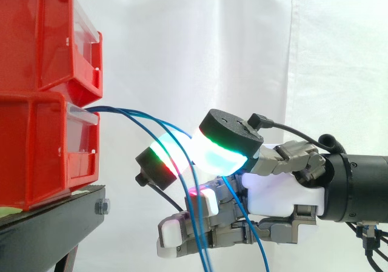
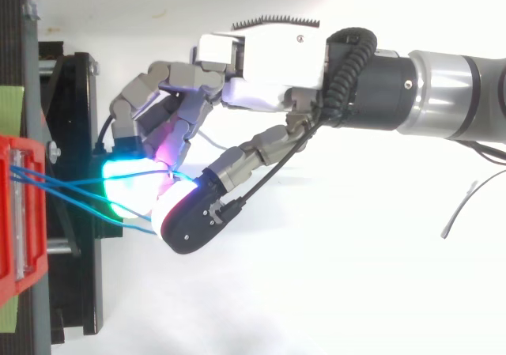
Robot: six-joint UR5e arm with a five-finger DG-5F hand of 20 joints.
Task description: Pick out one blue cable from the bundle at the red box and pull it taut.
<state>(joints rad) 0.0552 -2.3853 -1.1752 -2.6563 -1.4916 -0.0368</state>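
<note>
While nr red box [image 1: 36, 157], robot hand [image 1: 279, 190] pinches blue cables [image 1: 123, 109].

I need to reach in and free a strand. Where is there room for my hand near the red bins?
Free: the gap above the blue cables, bordered by the upper red bin, the robot hand and the white curtain. Crowded: lower down, where the cables droop through its curled fingers.

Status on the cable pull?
Hand shut on blue cable at the pads. Cables from lower red bin hang slack, none taut. Other strands crowd the pinch.
</note>
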